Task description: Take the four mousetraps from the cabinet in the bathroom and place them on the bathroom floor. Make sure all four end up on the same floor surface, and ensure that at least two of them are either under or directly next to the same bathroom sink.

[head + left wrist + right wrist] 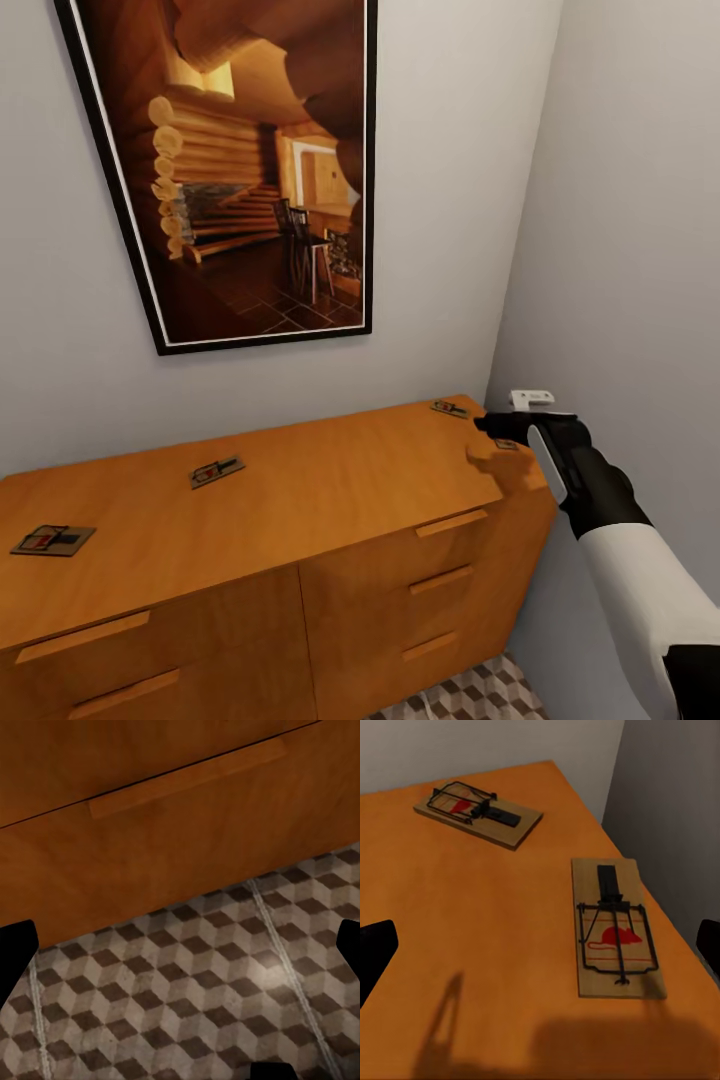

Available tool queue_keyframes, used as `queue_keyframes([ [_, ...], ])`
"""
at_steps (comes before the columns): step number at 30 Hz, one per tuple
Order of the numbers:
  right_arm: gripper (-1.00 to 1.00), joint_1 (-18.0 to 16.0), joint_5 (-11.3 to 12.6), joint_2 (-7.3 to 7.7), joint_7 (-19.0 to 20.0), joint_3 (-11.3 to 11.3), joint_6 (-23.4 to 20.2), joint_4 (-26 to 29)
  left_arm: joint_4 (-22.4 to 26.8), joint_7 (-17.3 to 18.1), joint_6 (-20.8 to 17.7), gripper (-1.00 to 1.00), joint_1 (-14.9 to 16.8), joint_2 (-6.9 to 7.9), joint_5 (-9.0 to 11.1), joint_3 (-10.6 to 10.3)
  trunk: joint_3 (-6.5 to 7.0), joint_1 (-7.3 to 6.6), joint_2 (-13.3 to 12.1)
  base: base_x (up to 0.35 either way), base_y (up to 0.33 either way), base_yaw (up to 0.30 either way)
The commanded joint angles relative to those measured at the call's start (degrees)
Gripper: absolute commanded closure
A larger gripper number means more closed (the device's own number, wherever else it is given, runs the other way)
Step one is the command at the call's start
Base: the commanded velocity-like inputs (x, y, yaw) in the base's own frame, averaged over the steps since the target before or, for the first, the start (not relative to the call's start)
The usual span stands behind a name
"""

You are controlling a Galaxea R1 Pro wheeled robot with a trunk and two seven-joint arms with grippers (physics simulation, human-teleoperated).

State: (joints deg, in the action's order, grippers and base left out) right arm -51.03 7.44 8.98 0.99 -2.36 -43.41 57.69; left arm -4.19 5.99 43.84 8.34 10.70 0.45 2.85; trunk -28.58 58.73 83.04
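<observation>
Four mousetraps lie on the cabinet top: one at its left edge, one left of centre toward the rear edge, one at the rear right corner, and one at the right edge, partly hidden behind the pincer; the right wrist view shows two of them, one by the edge and one toward the rear. Five bar handles show on the cabinet's drawer fronts in the head view; one framed picture hangs on the wall, and one arm reaches in.
</observation>
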Motion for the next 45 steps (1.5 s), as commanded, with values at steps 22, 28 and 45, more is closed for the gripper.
queue_keyframes([
  [22, -1.0, 0.23, 0.54, 2.74, 0.39, 0.25, 7.64, -6.63, -0.27, 0.43, 0.28, -1.0, 0.1, -0.04, 0.09, 0.31, -0.06, 0.0, 0.04, 0.0, 0.0, 0.0],
  [28, -1.0, 0.23, 0.55, 2.78, 0.39, 0.25, 7.7, -6.69, -0.29, 0.43, 0.28, -1.0, 0.1, -0.25, 0.11, 0.31, -0.06, 0.0, 0.04, 0.0, 0.0, 0.0],
  [45, -1.0, 0.23, 0.74, 2.72, 1.68, 0.15, 7.73, -6.71, -0.29, 0.43, 0.28, -1.0, 0.1, -0.24, 0.15, 0.31, -0.06, 0.0, 0.04, 0.0, 0.0, 0.0],
])
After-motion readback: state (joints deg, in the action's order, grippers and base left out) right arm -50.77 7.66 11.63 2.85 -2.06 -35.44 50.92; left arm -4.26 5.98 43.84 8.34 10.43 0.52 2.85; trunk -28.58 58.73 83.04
